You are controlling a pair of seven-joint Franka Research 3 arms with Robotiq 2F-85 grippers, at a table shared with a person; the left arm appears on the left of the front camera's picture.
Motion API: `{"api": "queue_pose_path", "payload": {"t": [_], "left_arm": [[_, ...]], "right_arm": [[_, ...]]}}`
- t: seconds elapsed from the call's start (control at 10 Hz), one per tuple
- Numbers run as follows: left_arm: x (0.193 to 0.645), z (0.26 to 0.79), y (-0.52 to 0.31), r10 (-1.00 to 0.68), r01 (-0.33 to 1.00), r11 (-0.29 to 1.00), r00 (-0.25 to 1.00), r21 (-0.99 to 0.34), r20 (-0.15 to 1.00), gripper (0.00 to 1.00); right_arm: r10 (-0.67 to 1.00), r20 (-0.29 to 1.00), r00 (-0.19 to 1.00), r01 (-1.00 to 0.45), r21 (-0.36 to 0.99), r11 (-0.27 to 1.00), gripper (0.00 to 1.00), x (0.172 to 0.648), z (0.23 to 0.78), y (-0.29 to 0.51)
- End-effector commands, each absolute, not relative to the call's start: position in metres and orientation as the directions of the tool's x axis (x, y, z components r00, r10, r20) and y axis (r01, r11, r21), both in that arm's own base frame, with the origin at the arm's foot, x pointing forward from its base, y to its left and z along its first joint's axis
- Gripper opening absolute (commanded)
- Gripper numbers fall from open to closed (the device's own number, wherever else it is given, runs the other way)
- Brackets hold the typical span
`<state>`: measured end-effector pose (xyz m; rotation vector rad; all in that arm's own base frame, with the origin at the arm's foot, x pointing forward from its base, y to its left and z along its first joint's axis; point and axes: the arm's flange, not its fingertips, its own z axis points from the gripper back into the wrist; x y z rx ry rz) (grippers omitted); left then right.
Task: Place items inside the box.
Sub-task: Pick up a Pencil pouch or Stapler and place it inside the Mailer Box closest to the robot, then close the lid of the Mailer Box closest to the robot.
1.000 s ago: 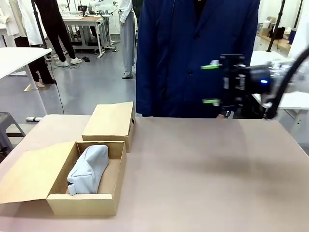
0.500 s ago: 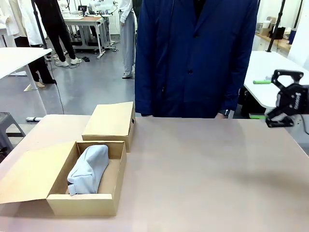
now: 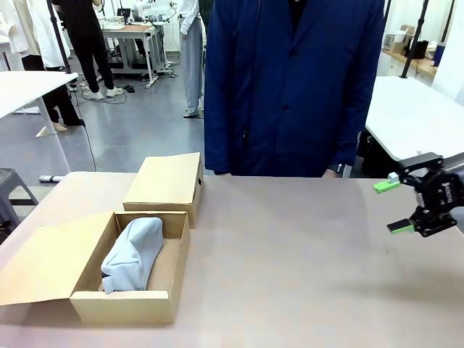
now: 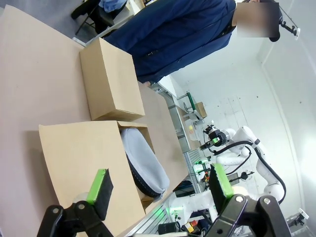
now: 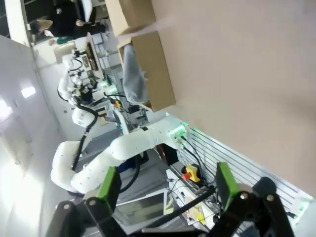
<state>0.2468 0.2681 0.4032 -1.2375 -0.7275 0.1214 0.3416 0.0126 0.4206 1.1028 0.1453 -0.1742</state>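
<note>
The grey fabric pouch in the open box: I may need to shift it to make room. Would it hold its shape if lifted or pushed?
The grey zipped fabric pouch looks soft and slumped against the wide brown cardboard box, so it would probably sag if lifted by one end. Its rounded, puffy form suggests it is light. Pushed, the cloth would likely bunch up rather than slide.

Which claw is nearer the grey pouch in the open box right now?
Left. The left claw hangs open off to the side of the grey pouch in the open box; the right claw is open at the table's far right edge.
</note>
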Motion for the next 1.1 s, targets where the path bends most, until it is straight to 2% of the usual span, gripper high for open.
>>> {"api": "queue_pose_path", "payload": {"t": [0.0,0.6,0.7,0.8,0.9,1.0], "left_arm": [[0.247,0.404,0.268,0.468,0.325,0.344,0.754,-0.881,0.461,1.00],[0.247,0.403,0.268,0.461,0.294,0.352,0.772,-0.889,0.438,1.00],[0.252,0.424,0.239,0.301,0.549,0.320,0.714,-0.772,0.632,1.00],[0.263,0.443,0.191,0.121,0.746,0.341,0.568,-0.571,0.814,1.00],[0.259,0.458,0.136,-0.089,0.883,0.247,0.431,-0.399,0.898,1.00],[0.250,0.466,0.087,-0.272,0.969,0.118,0.242,-0.217,0.931,1.00]], "right_arm": [[-0.111,-0.223,0.968,0.248,0.904,0.349,1.00,0.342,0.428,0.001],[-0.111,-0.223,0.968,0.248,0.904,0.349,1.00,0.342,0.428,0.001],[-0.111,-0.223,0.968,0.248,0.904,0.349,1.00,0.342,0.428,0.001],[-0.111,-0.223,0.968,0.248,0.904,0.349,1.00,0.342,0.428,0.001],[-0.111,-0.223,0.968,0.248,0.904,0.349,1.00,0.342,0.428,0.001],[-0.111,-0.223,0.968,0.248,0.904,0.349,1.00,0.342,0.428,0.001]]}}
